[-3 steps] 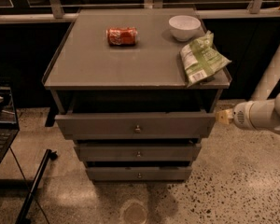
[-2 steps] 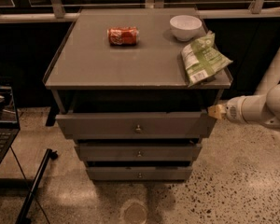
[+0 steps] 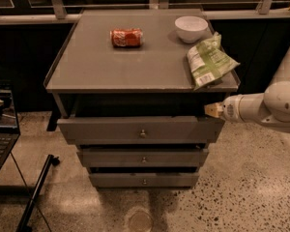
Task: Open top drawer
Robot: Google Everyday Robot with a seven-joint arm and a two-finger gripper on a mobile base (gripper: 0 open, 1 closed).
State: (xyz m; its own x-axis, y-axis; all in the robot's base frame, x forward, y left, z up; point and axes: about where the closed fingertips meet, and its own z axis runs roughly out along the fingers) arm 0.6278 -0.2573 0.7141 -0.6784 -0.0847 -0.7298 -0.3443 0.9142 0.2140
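Speckled floor (image 3: 241,192), grey cabinet (image 3: 116,66) w/ can (image 3: 126,37), bowl (image 3: 191,28), bag (image 3: 209,62) on top. Its top drawer (image 3: 111,129) sits partly out. The gripper (image 3: 212,111) is at the drawer's right end, grip state can't tell.

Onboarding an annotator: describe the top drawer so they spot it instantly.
Find the grey cabinet at the centre of the view. Three knobbed drawer fronts stack under its top; the gripper sits at the uppermost's right end. That top drawer is the widest and tallest, pulled out ahead of the two lower drawers.
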